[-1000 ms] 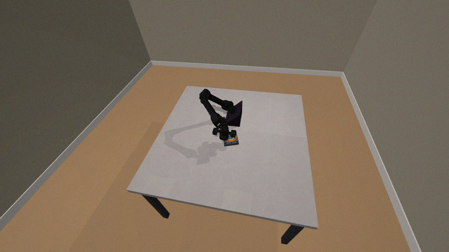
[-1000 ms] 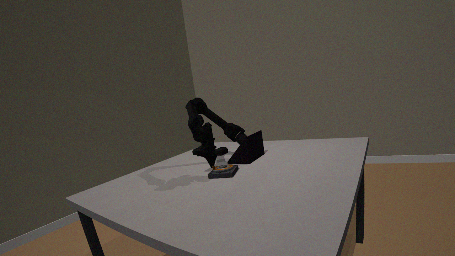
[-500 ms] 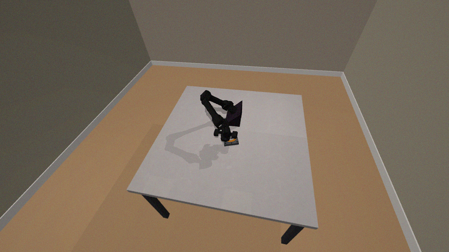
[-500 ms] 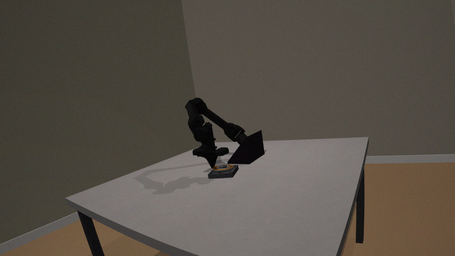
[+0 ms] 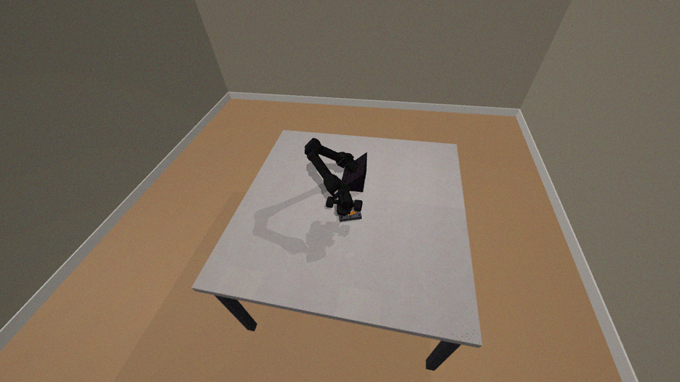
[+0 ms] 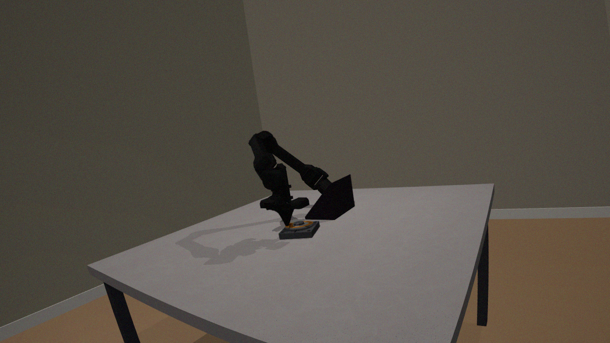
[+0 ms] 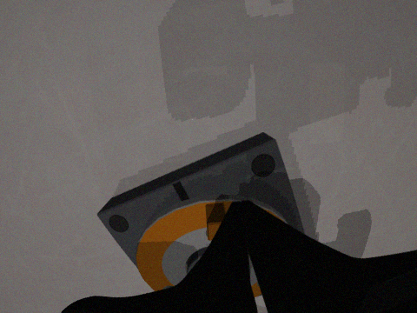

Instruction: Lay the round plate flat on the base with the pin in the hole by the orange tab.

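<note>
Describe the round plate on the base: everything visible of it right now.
The round plate is a flat orange ring with a pale grey inner band, looking like smooth plastic or painted metal. It lies over the dark grey square base on the table. The shut hand, holding nothing, covers its near half, tips beside the partly shadowed orange tab at the ring's far rim. Actual contact and the pin hole can't be made out, nor whether it lies flat.

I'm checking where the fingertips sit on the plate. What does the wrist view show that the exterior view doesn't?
Only the wrist view shows the shut pincer tip over the plate rim, and two dark corner holes in the base. Only the exterior view shows the bent arm, the dark wedge behind it and the table edges. Both show the orange plate on the square grey base with the pincer tip down at it.
</note>
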`<action>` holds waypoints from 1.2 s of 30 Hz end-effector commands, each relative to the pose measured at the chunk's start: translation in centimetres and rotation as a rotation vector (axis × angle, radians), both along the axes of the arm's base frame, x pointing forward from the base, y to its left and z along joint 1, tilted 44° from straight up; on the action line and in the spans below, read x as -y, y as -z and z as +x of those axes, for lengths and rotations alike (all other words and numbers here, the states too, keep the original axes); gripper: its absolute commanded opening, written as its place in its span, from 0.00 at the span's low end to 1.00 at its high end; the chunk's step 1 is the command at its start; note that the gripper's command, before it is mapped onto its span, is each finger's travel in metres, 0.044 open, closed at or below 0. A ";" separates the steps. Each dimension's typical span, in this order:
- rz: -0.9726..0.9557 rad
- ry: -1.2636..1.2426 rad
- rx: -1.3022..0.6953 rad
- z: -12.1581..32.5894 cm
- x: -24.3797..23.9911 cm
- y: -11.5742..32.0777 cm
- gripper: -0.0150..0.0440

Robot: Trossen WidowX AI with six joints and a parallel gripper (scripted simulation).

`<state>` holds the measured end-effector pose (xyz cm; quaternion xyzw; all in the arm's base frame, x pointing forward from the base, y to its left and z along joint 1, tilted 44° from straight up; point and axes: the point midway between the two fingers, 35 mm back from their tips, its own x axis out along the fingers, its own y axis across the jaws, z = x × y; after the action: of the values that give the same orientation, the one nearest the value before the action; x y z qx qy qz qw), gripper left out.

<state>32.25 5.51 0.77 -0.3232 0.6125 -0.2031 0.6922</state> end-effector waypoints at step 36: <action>0.003 -0.005 -0.003 -1.0 -3.6 -1.3 0.25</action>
<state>31.30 9.11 2.07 -0.3217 0.6129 -0.2019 0.6929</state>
